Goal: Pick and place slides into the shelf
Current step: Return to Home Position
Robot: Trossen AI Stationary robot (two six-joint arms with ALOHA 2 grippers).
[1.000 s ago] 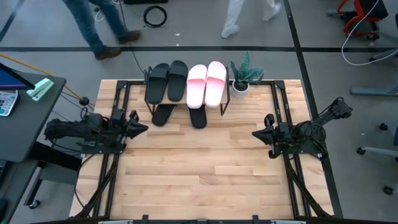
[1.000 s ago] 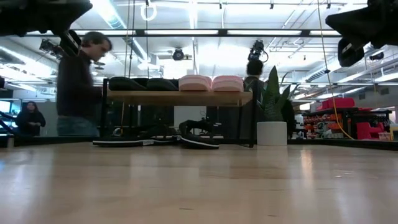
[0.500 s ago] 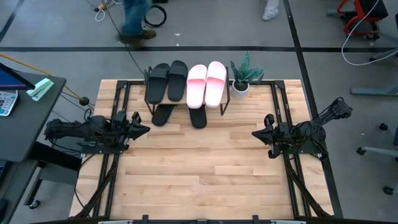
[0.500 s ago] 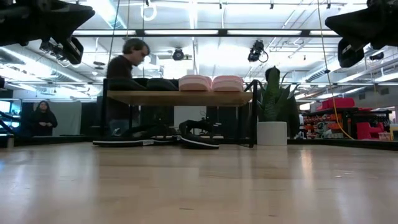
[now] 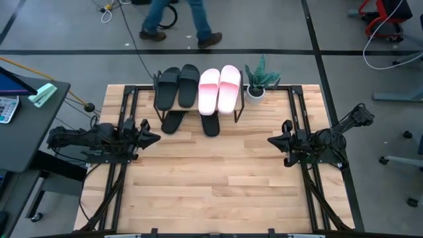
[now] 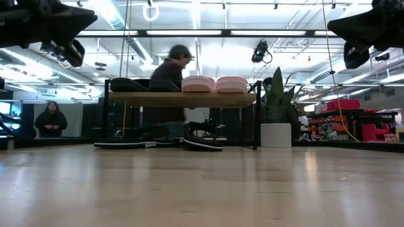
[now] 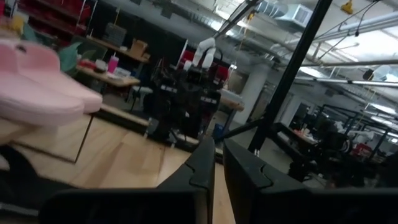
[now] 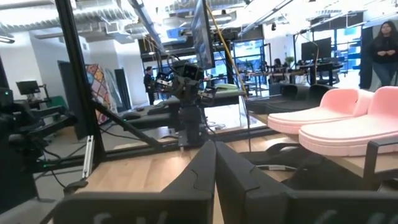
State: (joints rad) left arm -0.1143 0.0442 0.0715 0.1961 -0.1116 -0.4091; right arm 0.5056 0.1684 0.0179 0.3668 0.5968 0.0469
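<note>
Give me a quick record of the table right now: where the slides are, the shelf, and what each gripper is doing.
shelf: far edge of the table, beside a potted plant
on top: two black slides on left half, two pink slides on right half
underneath: two flat black slides, ends poking out toward the arms
left gripper: shut, empty, over the table's left side
right gripper: shut, empty, over the table's right side
</note>
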